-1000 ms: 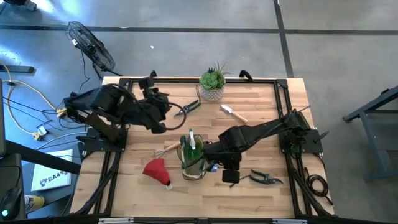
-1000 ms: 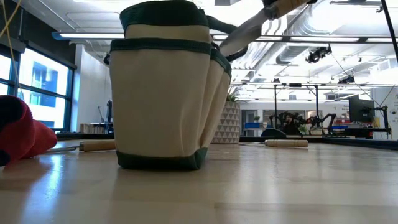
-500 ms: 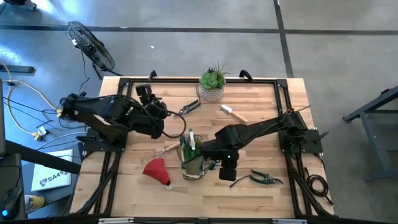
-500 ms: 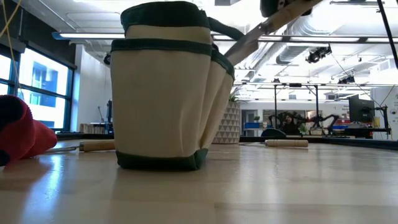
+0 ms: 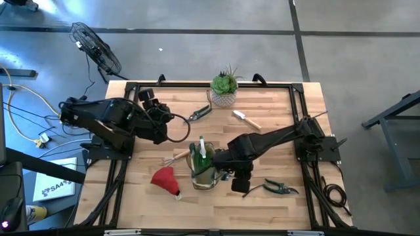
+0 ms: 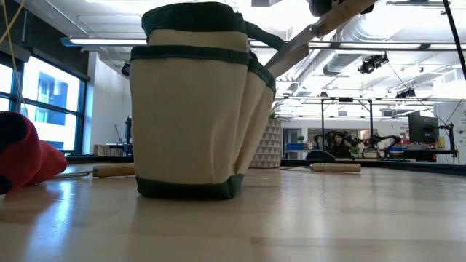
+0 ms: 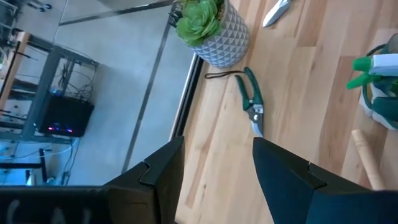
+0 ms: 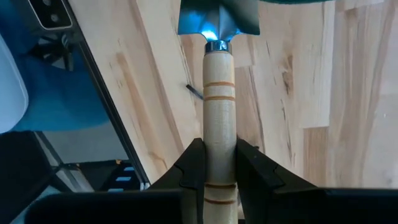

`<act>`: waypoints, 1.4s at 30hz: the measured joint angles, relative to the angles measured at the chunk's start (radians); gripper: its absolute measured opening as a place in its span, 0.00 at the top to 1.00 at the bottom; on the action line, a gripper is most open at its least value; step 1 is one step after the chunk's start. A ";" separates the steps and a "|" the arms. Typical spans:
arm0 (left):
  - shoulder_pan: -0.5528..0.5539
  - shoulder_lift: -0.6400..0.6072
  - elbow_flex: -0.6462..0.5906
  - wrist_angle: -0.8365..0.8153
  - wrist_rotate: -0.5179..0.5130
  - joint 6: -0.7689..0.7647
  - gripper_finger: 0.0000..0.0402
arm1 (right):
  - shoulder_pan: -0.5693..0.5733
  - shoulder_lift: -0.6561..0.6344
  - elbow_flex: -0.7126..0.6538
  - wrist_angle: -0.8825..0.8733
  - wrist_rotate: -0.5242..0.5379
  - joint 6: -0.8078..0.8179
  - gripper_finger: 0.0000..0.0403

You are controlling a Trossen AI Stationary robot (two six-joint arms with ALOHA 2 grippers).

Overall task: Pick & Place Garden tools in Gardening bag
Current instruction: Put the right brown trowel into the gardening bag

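The olive-and-tan gardening bag [image 5: 205, 173] stands upright on its base near the table's middle; in the low view [image 6: 195, 102] it fills the left. A green-and-white piece [image 5: 201, 149] sticks up out of it. My right gripper [image 5: 225, 165] is shut on a wooden-handled trowel [image 8: 219, 93] just right of the bag, with the blade [image 8: 217, 18] at the bag's rim. My left gripper [image 5: 162, 117] is open and empty at the table's left. A red cone [image 5: 165, 178], a wooden-handled rake [image 5: 176, 157], two shears [image 5: 199, 113] [image 5: 279, 188] and another trowel [image 5: 246, 118] lie on the table. My right gripper pinches the trowel's wooden handle [image 8: 219, 140] between its two fingers, which lie along the handle. The trowel is lifted clear of the table and slants down toward the bag [image 6: 302, 40], blade end lowest.
A green spiky plant in a white pot [image 5: 224, 88] stands at the far edge, also in the left wrist view [image 7: 214, 31]. Shears [image 7: 253, 107] lie in front of my left gripper. Black frame rails run along the table's edges.
My left gripper has moved down and toward the table's left edge, open and empty. My right gripper has stayed nearly still with the trowel.
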 joint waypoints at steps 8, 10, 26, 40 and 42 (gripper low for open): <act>0.000 0.001 0.000 0.000 0.000 -0.008 0.55 | 0.020 -0.010 0.000 0.000 0.072 -0.039 0.88; 0.000 0.001 0.000 0.000 0.000 -0.008 0.55 | 0.024 -0.018 0.000 -0.003 0.091 -0.046 0.88; 0.000 0.001 0.000 0.000 0.000 -0.009 0.55 | 0.051 -0.027 0.000 0.000 0.109 -0.029 0.88; 0.000 0.002 -0.011 0.000 0.000 -0.035 0.55 | 0.075 -0.044 0.000 -0.001 0.135 0.024 0.88; 0.000 0.002 -0.012 0.000 0.000 -0.035 0.55 | 0.078 -0.045 0.000 0.000 0.135 0.030 0.88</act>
